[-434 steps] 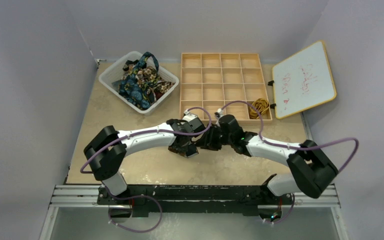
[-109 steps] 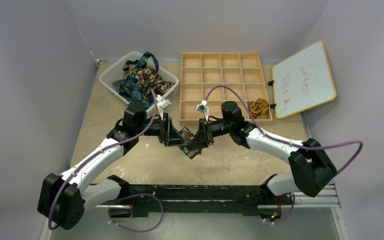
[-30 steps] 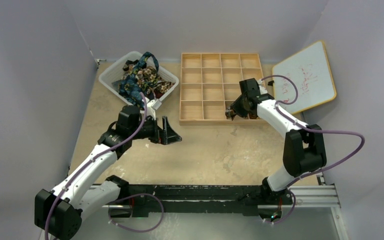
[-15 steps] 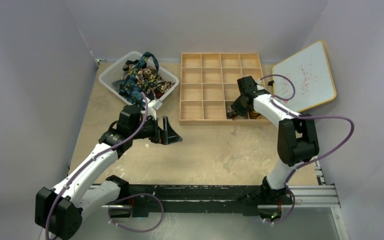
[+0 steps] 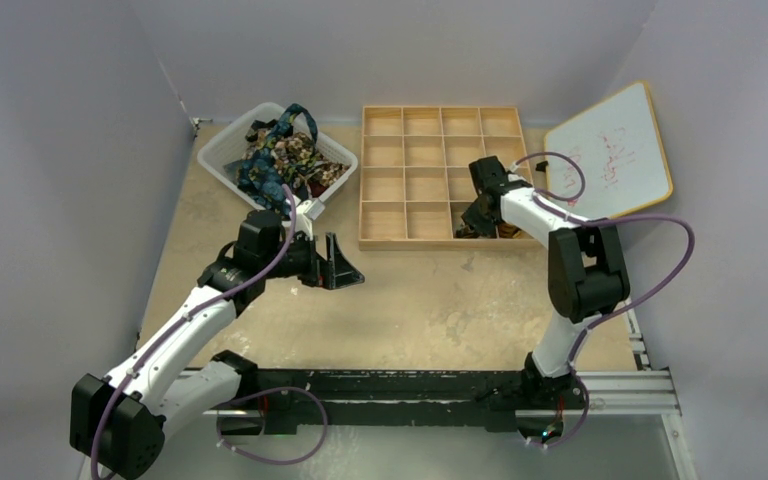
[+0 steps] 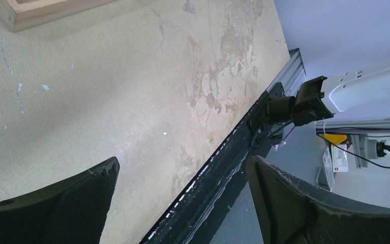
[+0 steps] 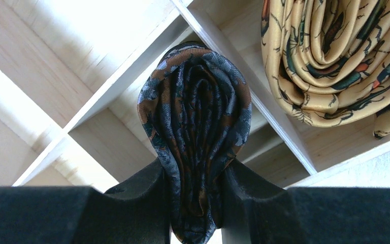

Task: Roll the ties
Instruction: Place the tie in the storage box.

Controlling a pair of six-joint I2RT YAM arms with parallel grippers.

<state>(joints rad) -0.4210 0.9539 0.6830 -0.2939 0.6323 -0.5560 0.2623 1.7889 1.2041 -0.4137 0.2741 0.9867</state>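
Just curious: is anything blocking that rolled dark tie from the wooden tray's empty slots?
Nothing visible. The rolled dark brown tie in the right gripper hangs over a wooden divider; a gold-yellow tie fills the next slot.

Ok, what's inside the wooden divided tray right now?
A rolled gold tie sits in one corner compartment of the tray. The right fingers hold a rolled dark tie over the next one, hiding part of it. Other visible compartments look empty.
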